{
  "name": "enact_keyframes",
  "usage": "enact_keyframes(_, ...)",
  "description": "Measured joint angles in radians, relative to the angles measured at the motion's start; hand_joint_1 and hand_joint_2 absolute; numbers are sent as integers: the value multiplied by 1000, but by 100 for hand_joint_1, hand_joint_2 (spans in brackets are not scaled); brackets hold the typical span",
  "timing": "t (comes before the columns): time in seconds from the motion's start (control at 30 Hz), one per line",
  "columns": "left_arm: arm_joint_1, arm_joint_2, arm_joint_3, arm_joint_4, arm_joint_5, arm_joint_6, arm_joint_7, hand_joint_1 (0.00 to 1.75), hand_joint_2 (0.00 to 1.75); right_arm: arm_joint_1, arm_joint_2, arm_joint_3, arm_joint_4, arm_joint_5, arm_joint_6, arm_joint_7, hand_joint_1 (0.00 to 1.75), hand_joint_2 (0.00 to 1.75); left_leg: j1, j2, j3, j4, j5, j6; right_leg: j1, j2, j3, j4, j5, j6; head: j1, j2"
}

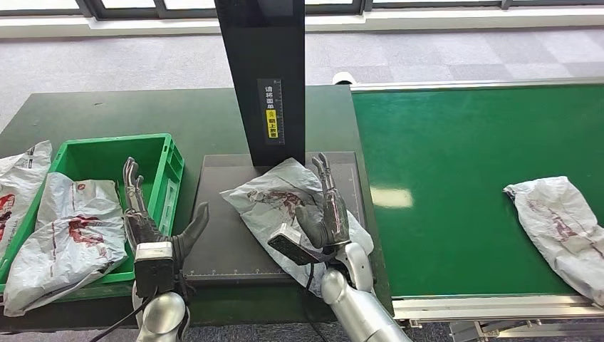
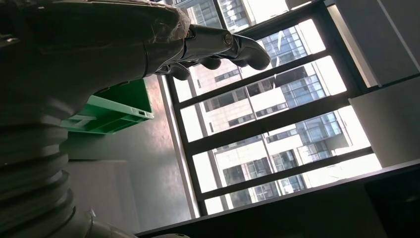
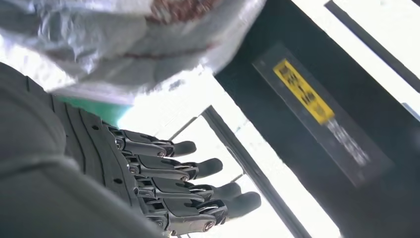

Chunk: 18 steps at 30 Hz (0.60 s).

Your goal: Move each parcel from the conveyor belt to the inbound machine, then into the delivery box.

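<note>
Your right hand (image 1: 324, 214) is raised, fingers apart, holding nothing, over the crumpled grey plastic parcel (image 1: 278, 196) lying on the dark flat inbound machine platform (image 1: 221, 242) below its black post (image 1: 262, 71). Your left hand (image 1: 146, 221) is also spread and empty, beside the green plastic delivery box (image 1: 167, 153), which holds a second grey parcel (image 1: 71, 228). Another grey parcel (image 1: 563, 228) sits on the green conveyor belt (image 1: 456, 178).

parcel (image 1: 285, 199): crinkled glossy plastic | crate (image 1: 167, 153): green plastic | belt (image 1: 456, 178): smooth green
</note>
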Motion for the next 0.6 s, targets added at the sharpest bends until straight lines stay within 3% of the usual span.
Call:
enact_keyframes(0.03,0,0,0,1,0,1,0,0,175,11,0,-6,-29,1,0,-10,0,0,0,0,0,0,0,0,0,0,0,0,0,0,0,0)
enact_keyframes(0.17,0,0,0,1,0,1,1,0,175,41,0,-26,-115,-1,0,-31,0,175,0,0,0,0,0,0,0,0,0,0,0,0,0,0)
enact_keyframes(0.33,-1,0,0,2,-4,2,7,0,175,108,-7,-47,-343,-88,0,-125,0,175,0,0,0,0,0,0,0,0,-1,0,0,0,0,0)
enact_keyframes(0.6,-35,-1,-22,35,-71,-71,43,0,175,189,-22,-49,-766,-137,0,-134,0,175,-1,1,0,0,-1,0,-1,1,-1,0,0,0,0,0)
